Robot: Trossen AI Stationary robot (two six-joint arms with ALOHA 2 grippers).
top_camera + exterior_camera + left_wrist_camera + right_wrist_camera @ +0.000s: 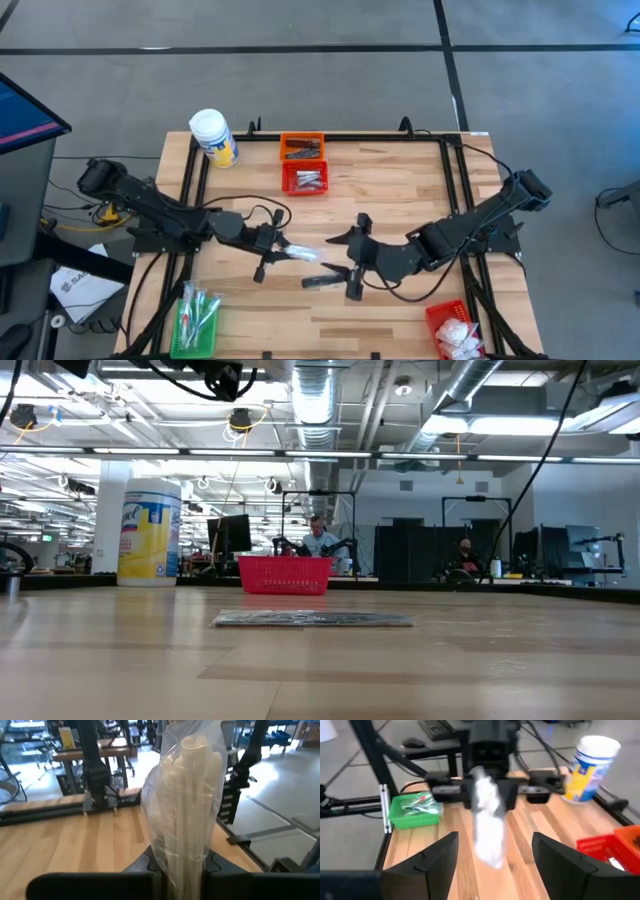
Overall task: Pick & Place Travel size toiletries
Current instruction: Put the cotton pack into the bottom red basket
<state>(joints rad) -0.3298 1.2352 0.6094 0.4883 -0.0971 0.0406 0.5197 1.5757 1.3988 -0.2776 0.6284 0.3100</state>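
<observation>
An open-plan lab: exposed ceiling ducts [318, 400], monitor-laden desks [560, 555], seated people [318, 540].

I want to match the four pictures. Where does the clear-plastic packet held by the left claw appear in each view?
High view: clear-plastic packet at table centre, in the left claw, pointing toward the open right claw.
Low view: not in it.
Left wrist view: fills the middle, clamped between the fingers.
Right wrist view: pale blur at centre, in the far claw.
Shared landmark: white jar with yellow label.

wooden table [400, 190], white jar [213, 137], four baskets, dark tube [322, 282]
</observation>
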